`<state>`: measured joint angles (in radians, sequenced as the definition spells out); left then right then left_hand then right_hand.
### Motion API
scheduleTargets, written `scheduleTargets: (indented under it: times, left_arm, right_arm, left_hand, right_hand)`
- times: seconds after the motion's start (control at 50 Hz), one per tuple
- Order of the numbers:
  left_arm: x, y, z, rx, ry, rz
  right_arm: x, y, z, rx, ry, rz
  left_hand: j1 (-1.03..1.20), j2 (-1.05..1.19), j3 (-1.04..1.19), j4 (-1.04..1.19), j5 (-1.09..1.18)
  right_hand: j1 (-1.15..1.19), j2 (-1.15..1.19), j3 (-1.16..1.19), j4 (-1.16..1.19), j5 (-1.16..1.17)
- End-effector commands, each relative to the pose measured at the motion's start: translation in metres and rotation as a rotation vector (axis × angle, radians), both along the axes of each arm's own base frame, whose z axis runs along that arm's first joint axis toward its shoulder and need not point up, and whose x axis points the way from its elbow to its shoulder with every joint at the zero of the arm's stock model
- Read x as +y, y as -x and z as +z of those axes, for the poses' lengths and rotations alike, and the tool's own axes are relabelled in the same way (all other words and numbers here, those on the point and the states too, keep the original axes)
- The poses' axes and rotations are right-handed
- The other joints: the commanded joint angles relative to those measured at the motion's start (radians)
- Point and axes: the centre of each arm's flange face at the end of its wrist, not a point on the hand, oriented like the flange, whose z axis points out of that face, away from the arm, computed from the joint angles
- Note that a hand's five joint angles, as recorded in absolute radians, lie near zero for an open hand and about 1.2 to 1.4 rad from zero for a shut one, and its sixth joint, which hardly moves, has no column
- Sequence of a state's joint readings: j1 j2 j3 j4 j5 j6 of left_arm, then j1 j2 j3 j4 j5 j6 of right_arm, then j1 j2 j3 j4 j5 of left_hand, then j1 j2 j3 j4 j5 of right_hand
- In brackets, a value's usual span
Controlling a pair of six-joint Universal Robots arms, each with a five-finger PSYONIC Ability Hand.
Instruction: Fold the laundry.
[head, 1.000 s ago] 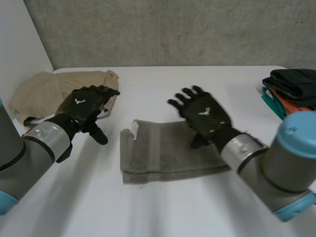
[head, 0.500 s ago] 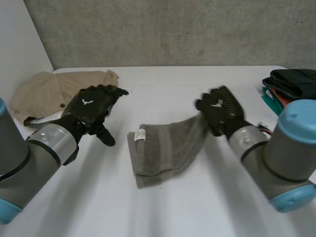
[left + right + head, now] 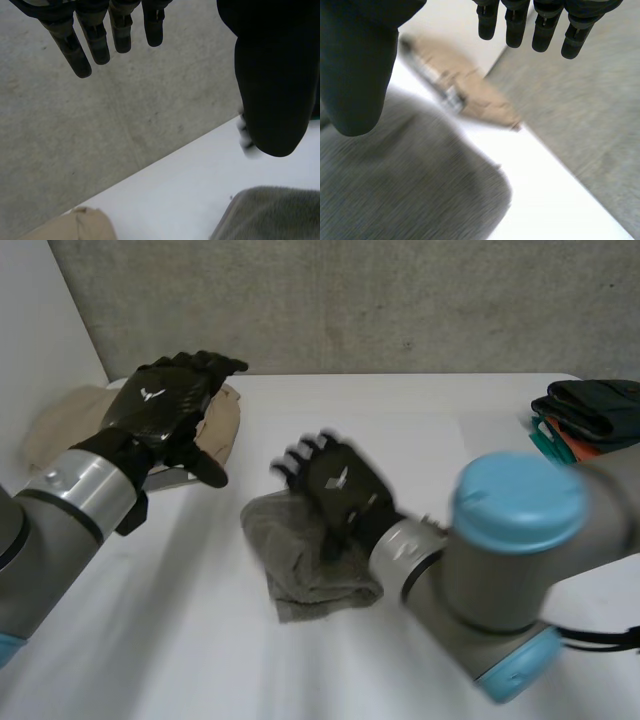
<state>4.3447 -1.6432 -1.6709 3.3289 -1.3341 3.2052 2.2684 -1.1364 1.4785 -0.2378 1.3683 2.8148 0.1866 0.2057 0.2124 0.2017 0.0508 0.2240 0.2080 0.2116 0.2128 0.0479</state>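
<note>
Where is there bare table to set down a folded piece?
Free: the far table between the grey towel and the folded stack, and the near-left stretch beside the towel. Crowded: far left, left hand above the beige garment.

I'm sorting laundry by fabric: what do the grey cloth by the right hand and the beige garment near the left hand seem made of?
The grey cloth looks like terry towelling: thick, matte, with a fuzzy, finely ribbed nap in the right wrist view. The beige garment looks like smooth, thin woven fabric, perhaps cotton; its weave cannot be made out.
</note>
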Motion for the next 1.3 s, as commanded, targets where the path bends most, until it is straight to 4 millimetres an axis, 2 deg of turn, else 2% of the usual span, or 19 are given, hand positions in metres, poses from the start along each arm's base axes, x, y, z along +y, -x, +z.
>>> scheduleTargets:
  times: [0.02,0.1,0.18,0.22,0.36,0.44,0.52,0.6,0.72,0.8,0.86,0.92,0.96,0.98,1.0,1.06,1.16,1.22,1.3]
  left_arm:
    - [0.015,0.030,0.006,-0.026,-0.043,-0.067]
    - [0.024,0.050,-0.005,-0.066,-0.105,-0.094]
    - [0.024,0.066,-0.026,-0.111,-0.158,-0.088]
    - [0.022,0.070,-0.043,-0.149,-0.201,-0.064]
    - [0.012,0.068,-0.102,-0.285,-0.316,0.018]
    - [0.008,0.062,-0.123,-0.345,-0.360,0.041]
    - [0.005,0.054,-0.137,-0.400,-0.394,0.059]
    - [-0.001,0.046,-0.139,-0.432,-0.402,0.068]
    - [-0.002,0.040,-0.127,-0.426,-0.385,0.055]
    - [0.002,0.041,-0.104,-0.376,-0.339,0.014]
    - [0.003,0.043,-0.079,-0.312,-0.275,-0.023]
    - [0.004,0.042,-0.050,-0.237,-0.214,-0.055]
    - [0.006,0.042,-0.036,-0.200,-0.188,-0.075]
    - [0.007,0.041,-0.021,-0.158,-0.166,-0.098]
    - [0.007,0.040,-0.014,-0.136,-0.157,-0.112]
    - [0.011,0.040,0.009,-0.059,-0.143,-0.208]
    - [0.023,0.040,0.028,-0.005,-0.190,-0.395]
    - [0.033,0.040,0.034,0.002,-0.226,-0.497]
    - [0.043,0.040,0.035,-0.009,-0.241,-0.557]
  right_arm:
    - [-0.029,0.026,0.027,-0.191,-0.169,-0.088]
    - [-0.048,0.031,0.011,-0.141,-0.252,-0.148]
    - [-0.063,0.036,-0.010,-0.075,-0.373,-0.205]
    - [-0.068,0.036,-0.023,-0.044,-0.449,-0.219]
    - [-0.068,0.027,-0.055,0.020,-0.563,-0.198]
    - [-0.067,0.021,-0.068,0.051,-0.575,-0.184]
    - [-0.065,0.018,-0.075,0.089,-0.548,-0.178]
    - [-0.066,0.019,-0.076,0.155,-0.466,-0.206]
    - [-0.071,0.024,-0.061,0.246,-0.272,-0.246]
    - [-0.064,0.022,-0.040,0.238,-0.148,-0.235]
    - [-0.049,0.018,-0.022,0.223,-0.038,-0.223]
    - [-0.035,0.017,-0.012,0.216,0.042,-0.212]
    - [-0.017,0.017,-0.008,0.209,0.096,-0.192]
    - [-0.011,0.016,-0.006,0.204,0.115,-0.180]
    - [0.001,0.017,-0.008,0.205,0.128,-0.161]
    - [0.016,0.019,-0.015,0.205,0.126,-0.131]
    - [0.052,0.024,-0.045,0.223,0.041,-0.063]
    - [0.060,0.023,-0.058,0.199,0.015,-0.051]
    - [0.060,0.017,-0.075,0.159,0.023,-0.052]
  left_hand:
    - [-0.012,-0.031,-0.038,-0.027,-0.051]
    - [-0.012,-0.031,-0.038,-0.027,-0.051]
    - [-0.012,-0.031,-0.038,-0.027,-0.051]
    - [-0.012,-0.031,-0.038,-0.027,-0.051]
    - [-0.012,-0.031,-0.038,-0.027,-0.051]
    - [-0.012,-0.031,-0.038,-0.027,-0.051]
    - [-0.012,-0.031,-0.038,-0.027,-0.051]
    - [-0.012,-0.031,-0.038,-0.027,-0.051]
    - [-0.012,-0.031,-0.038,-0.027,-0.051]
    - [-0.012,-0.031,-0.038,-0.027,-0.051]
    - [-0.012,-0.031,-0.038,-0.027,-0.051]
    - [-0.012,-0.031,-0.038,-0.027,-0.051]
    - [-0.012,-0.031,-0.038,-0.027,-0.051]
    - [-0.012,-0.031,-0.038,-0.027,-0.051]
    - [-0.012,-0.031,-0.038,-0.027,-0.051]
    - [-0.012,-0.031,-0.038,-0.027,-0.051]
    - [-0.012,-0.031,-0.038,-0.027,-0.051]
    - [-0.012,-0.031,-0.038,-0.027,-0.051]
    - [-0.012,-0.031,-0.038,-0.027,-0.051]
  right_hand:
    - [-0.049,-0.033,-0.037,-0.038,-0.048]
    - [-0.049,-0.033,-0.037,-0.038,-0.048]
    - [-0.049,-0.033,-0.037,-0.038,-0.048]
    - [-0.049,-0.033,-0.037,-0.038,-0.048]
    - [-0.049,-0.033,-0.037,-0.038,-0.048]
    - [-0.049,-0.033,-0.037,-0.038,-0.048]
    - [-0.049,-0.033,-0.037,-0.038,-0.048]
    - [-0.049,-0.033,-0.037,-0.038,-0.048]
    - [-0.049,-0.033,-0.037,-0.038,-0.048]
    - [-0.049,-0.033,-0.037,-0.038,-0.048]
    - [-0.049,-0.033,-0.037,-0.038,-0.048]
    - [-0.049,-0.033,-0.037,-0.038,-0.048]
    - [-0.049,-0.033,-0.037,-0.038,-0.048]
    - [-0.049,-0.033,-0.037,-0.038,-0.048]
    - [-0.049,-0.033,-0.037,-0.038,-0.048]
    - [-0.049,-0.033,-0.037,-0.038,-0.048]
    - [-0.049,-0.033,-0.037,-0.038,-0.048]
    - [-0.049,-0.033,-0.037,-0.038,-0.048]
    - [-0.035,-0.019,-0.022,-0.024,-0.033]
